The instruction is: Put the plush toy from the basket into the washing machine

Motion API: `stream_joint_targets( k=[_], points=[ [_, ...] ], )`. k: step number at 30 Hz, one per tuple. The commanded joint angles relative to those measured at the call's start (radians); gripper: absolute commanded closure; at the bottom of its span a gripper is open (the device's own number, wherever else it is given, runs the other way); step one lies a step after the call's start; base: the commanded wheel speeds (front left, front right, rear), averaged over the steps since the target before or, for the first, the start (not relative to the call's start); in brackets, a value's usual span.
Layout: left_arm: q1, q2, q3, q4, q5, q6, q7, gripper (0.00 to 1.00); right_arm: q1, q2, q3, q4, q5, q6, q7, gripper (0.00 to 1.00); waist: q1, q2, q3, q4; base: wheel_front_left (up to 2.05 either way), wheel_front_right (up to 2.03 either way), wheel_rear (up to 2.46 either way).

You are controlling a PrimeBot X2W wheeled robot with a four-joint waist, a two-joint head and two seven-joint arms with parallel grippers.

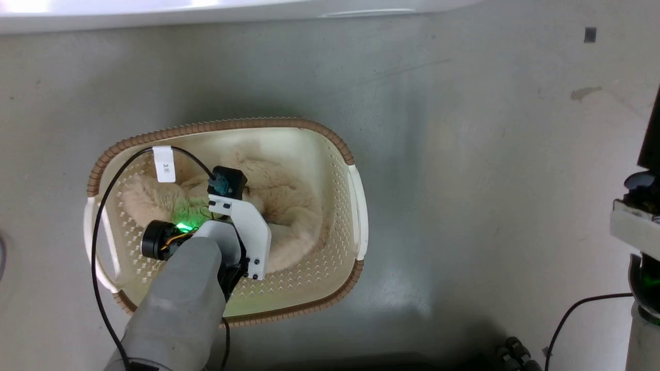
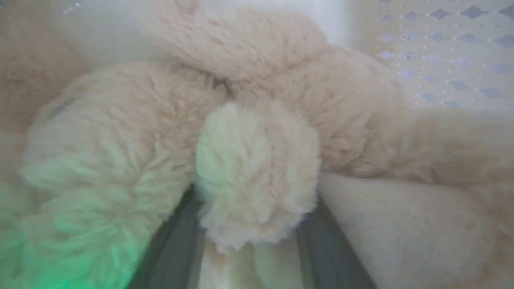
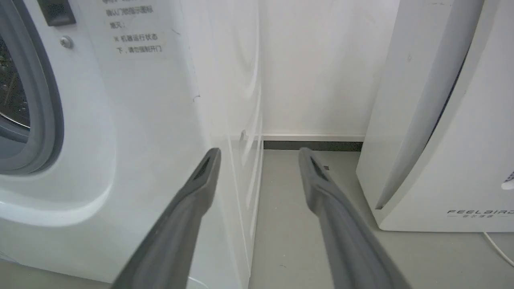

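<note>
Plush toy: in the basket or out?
In. Head view shows the plush toy lying inside the basket; the left end effector reaches down into it, fingers either side of a fur tuft.

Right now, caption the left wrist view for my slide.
Left jaws straddle a fluffy lobe of the plush toy in the basket.

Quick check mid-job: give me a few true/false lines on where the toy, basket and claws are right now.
1. The toy lies in the basket. True.
2. The left claw straddles a fluffy part of the toy. True.
3. The right claw holds the toy. False: it is open and empty.
4. The basket stands on a table. False: it is on the floor.
</note>
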Motion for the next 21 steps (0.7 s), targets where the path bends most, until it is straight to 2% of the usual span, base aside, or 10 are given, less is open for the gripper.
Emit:
stream_joint_targets(
  k=[1, 7, 12, 21],
  points=[
    [-0.013, 0.013, -0.015, 0.045, -0.008, -0.003, 0.007, 1.00, -0.029, 0.000, -0.003, -0.014, 0.013, -0.001, -0.010, 0.00, -0.0001, 0.0000, 0.007, -0.004, 0.00, 0.00, 0.00],
    [-0.043, 0.021, -0.040, 0.107, -0.030, -0.021, -0.011, 1.00, -0.044, 0.000, -0.007, -0.016, 0.025, -0.001, -0.022, 0.00, -0.0001, 0.0000, 0.013, -0.013, 0.00, 0.00, 0.00],
    [-0.066, 0.024, -0.067, 0.158, -0.043, -0.037, -0.068, 1.00, -0.046, 0.000, -0.013, 0.003, 0.037, -0.001, -0.033, 0.00, -0.0001, 0.0000, -0.011, -0.021, 0.00, 0.00, 0.00],
    [-0.021, 0.022, -0.087, 0.171, -0.057, -0.060, -0.152, 1.00, 0.005, 0.000, -0.004, 0.068, 0.038, -0.001, -0.035, 0.00, -0.0001, 0.0000, -0.158, -0.018, 0.00, 0.00, 0.00]
  ],
)
